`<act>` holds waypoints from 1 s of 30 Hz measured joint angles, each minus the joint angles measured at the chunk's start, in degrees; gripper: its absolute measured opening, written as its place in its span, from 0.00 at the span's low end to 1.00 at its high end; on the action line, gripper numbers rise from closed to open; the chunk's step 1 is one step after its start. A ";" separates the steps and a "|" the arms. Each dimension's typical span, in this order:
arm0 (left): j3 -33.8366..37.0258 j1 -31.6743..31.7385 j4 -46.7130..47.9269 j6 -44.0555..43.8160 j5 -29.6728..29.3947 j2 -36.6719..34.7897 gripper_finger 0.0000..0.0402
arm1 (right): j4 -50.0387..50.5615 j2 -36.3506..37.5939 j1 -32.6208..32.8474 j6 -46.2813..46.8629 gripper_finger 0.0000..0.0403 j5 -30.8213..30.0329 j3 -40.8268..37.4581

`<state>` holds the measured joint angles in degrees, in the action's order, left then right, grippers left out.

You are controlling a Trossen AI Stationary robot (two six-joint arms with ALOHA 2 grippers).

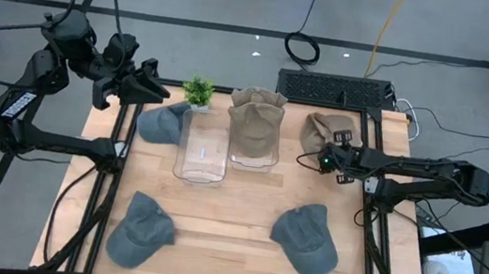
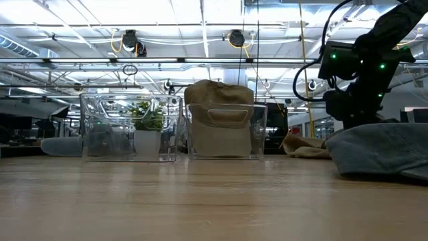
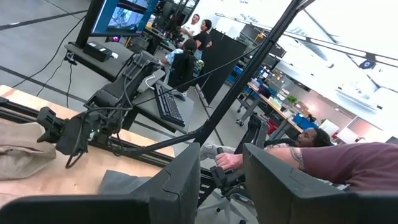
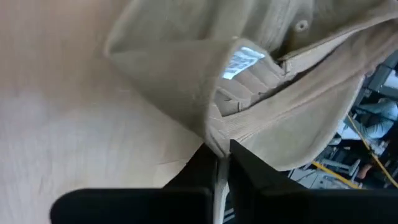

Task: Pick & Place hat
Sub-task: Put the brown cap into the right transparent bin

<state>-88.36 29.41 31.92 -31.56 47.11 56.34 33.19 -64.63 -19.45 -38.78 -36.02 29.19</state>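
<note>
Tan hat point(image 1: 324, 129): far right of table point(image 1: 231, 239), beside bins. Right gripper point(image 4: 222, 163): clenched on its edge. Left gripper point(image 1: 158, 88): raised over far left corner, partly parted, holding nothing.

Tan hat point(image 1: 323, 128) lying crumpled at table's far right, edge pinched, inner label showing. Another tan hat point(image 1: 256, 124) stuffed in a clear bin point(image 1: 252, 160). Three blue-grey hats point(image 1: 306, 241) flat elsewhere.

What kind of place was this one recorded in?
Most likely a robotics lab in a large open industrial hall: exposed ceiling trusses overhead, a workstation with a monitor and keyboard, and cables trailing over a grey floor beside the wooden table.
</note>
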 joint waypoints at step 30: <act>0.00 -0.02 -2.02 4.62 -0.59 0.02 0.32 | -1.68 5.80 4.95 0.15 0.00 -13.72 23.88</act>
<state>-88.36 29.39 29.90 -26.95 46.53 56.36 31.51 -58.83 -14.50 -38.63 -49.74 53.07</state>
